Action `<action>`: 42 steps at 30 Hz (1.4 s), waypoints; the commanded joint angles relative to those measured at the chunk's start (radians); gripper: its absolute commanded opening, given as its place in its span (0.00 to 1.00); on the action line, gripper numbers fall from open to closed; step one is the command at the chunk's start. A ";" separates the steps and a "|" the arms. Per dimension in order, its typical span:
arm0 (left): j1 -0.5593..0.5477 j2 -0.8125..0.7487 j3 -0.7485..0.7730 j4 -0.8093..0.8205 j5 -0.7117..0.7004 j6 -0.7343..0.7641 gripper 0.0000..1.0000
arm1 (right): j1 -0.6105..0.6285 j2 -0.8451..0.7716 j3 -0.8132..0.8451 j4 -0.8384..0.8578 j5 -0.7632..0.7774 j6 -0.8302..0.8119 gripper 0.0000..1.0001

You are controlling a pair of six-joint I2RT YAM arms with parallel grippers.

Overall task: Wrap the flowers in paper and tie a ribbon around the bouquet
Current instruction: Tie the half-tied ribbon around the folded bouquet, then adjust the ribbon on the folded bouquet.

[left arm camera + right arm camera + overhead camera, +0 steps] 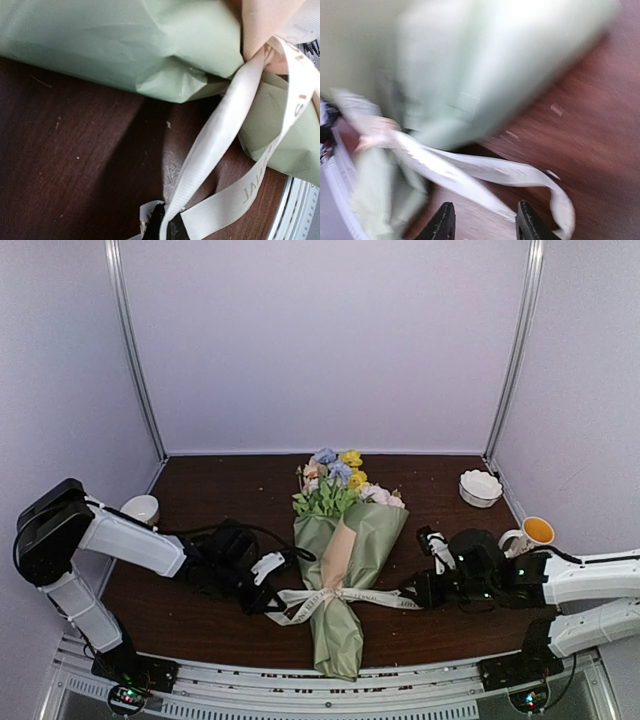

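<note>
Left arm [130, 540], white shells with black joints: it rises from its base at the near-left edge and folds at a high black elbow. The forearm slopes down and inward, low over the table. Left gripper [270, 600] is pinched tight; in its wrist view the dark fingertips [175, 231] clamp a strand of the cream-white satin ribbon [220, 135]. Right arm [590, 580], same build: its upper link runs out past the right edge, and the forearm comes back in nearly level with the black wrist low. Right gripper [420, 592] points inward, its two black fingers [442, 222] standing apart, jaws parted, with the ribbon lying loose just ahead. The right wrist view is blurred.
</note>
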 commanded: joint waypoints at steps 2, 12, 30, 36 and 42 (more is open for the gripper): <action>0.000 -0.028 -0.012 0.045 0.052 0.017 0.00 | 0.120 0.033 0.099 0.265 -0.027 -0.086 0.45; 0.000 -0.006 0.004 0.023 0.032 0.025 0.00 | 0.080 0.263 0.193 0.536 -0.254 -0.210 0.51; -0.020 -0.012 0.015 -0.012 -0.001 0.022 0.00 | -0.008 0.412 0.265 0.462 -0.657 -0.396 0.25; -0.026 0.000 0.030 -0.022 -0.002 0.031 0.00 | -0.015 0.391 0.235 0.474 -0.562 -0.350 0.13; -0.031 -0.002 0.036 -0.013 0.006 0.032 0.00 | 0.084 0.268 0.165 0.475 -0.247 -0.253 0.19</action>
